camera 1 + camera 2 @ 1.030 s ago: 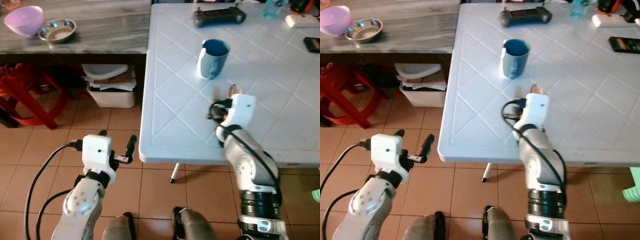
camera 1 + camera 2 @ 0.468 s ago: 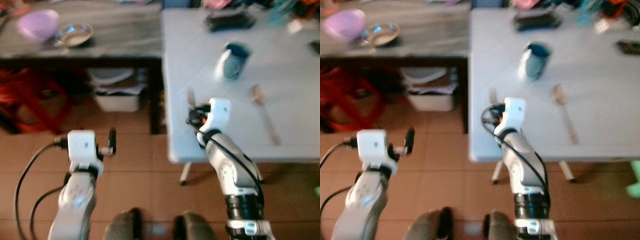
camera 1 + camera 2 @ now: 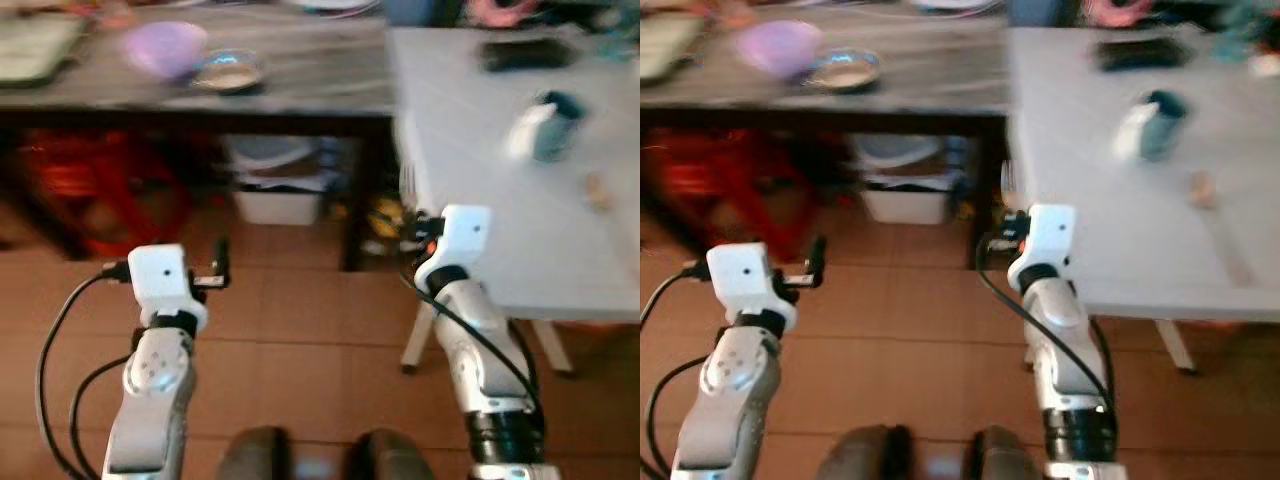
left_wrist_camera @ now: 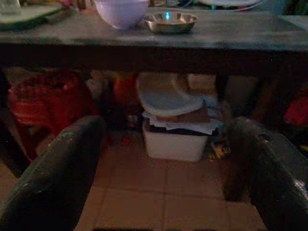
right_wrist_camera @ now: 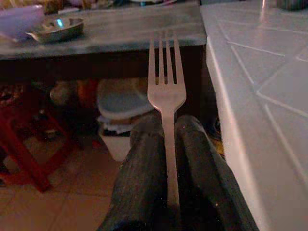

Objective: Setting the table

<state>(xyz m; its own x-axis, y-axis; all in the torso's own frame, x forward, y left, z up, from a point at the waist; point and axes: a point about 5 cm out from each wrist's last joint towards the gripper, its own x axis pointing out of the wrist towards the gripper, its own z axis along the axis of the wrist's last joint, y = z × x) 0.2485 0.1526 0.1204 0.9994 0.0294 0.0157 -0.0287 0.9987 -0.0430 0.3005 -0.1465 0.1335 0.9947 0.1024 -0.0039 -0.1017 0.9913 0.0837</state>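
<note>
Right pincer (image 5: 166,144) clamped on fork (image 5: 166,91) — tines forward along fingers; left pincer (image 4: 163,159) apart.

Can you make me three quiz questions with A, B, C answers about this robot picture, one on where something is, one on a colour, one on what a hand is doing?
1. Where is the purple bowl?
A. On the dark table
B. On the floor
C. On the white table

2. What colour is the mug on the white table?
A. Red
B. Blue
C. Yellow

3. What is the right gripper doing?
A. Holding a spoon
B. Open with nothing in it
C. Holding a fork between its fingers

Answers:
1. A, the bowl sits beside the metal bowl on the dark table.
2. B, the mug looks blue, though blurred.
3. C, the right wrist view has the fork's handle pinched between the two black fingers, prongs pointing away.
</note>
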